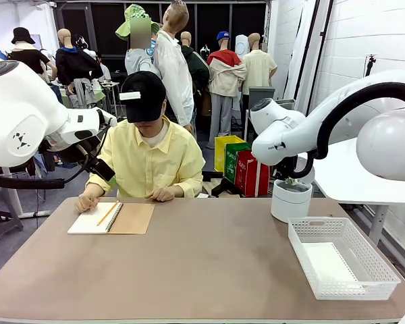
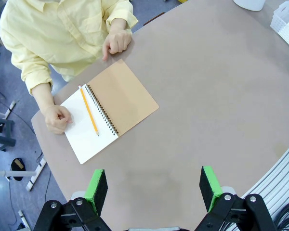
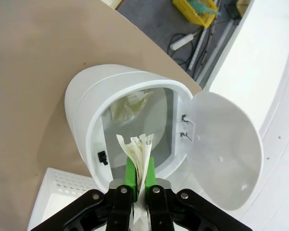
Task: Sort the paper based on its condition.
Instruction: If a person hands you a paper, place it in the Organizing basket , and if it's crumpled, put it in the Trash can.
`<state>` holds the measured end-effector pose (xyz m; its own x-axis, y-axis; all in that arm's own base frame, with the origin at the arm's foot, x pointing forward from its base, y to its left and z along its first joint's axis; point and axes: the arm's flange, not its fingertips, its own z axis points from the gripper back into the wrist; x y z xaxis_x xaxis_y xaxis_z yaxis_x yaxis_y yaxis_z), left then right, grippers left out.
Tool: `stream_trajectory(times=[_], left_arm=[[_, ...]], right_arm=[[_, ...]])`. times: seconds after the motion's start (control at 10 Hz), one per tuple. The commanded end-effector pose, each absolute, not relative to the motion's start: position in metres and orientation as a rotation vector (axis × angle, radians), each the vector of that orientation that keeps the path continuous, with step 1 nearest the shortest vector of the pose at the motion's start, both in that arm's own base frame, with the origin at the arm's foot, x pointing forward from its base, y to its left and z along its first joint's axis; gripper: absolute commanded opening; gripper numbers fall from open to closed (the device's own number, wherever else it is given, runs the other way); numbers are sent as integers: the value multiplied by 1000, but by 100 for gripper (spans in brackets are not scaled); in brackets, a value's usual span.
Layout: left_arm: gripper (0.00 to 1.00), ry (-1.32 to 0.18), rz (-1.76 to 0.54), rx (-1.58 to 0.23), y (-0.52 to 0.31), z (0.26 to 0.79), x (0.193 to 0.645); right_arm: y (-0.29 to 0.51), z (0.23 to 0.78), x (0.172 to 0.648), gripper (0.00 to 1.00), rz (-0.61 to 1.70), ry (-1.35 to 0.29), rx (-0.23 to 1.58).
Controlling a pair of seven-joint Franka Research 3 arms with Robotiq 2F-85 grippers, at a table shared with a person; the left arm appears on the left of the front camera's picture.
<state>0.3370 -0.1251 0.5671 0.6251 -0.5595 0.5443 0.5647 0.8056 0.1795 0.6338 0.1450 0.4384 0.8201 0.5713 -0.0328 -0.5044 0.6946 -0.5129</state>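
A broad brown table [image 1: 202, 270] with rounded corners fills the foreground, matte and bare across its middle; behind it the room is a workshop with white walls on the right and coloured bins on the floor beyond the far edge. At the left, the left gripper [image 2: 154, 190] hangs above the table with its green pads wide apart and nothing between them. Below it on the far-left part of the surface lies a spiral notebook [image 1: 112, 219], opened flat with a white page and its brown cover side by side and a pencil [image 1: 108, 213] resting on the page; a person in a yellow shirt [image 1: 148, 158] sits there, one fist [image 1: 86, 201] on the page. Toward the right stands a white bin [image 3: 120, 120] with its lid swung open, crumpled paper inside. Just above its mouth, the right gripper [image 3: 139, 180] is pinched tight on a crumpled sheet [image 3: 137, 149]. Nearest on the right sits a white mesh basket [image 1: 374, 270] holding a flat sheet [image 1: 327, 260]
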Motion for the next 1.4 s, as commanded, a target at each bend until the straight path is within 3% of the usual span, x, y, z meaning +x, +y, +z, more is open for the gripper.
stream_trajectory(times=[0.0, 0.2, 0.6, 0.7, 1.3], left_arm=[[100, -623, -645, -9, -124, 568, 337], [100, -623, -645, -9, -124, 568, 337], [100, -623, -645, -9, -124, 568, 337], [100, -623, -645, -9, -124, 568, 337], [100, -623, -645, -9, -124, 568, 337]], right_arm=[[142, 429, 633, 9, 585, -179, -565], [140, 427, 635, 15, 570, -181, -596], [140, 431, 634, 93, 556, -197, -591], [141, 433, 633, 100, 556, -200, -590], [141, 440, 626, 100, 535, -196, -603]])
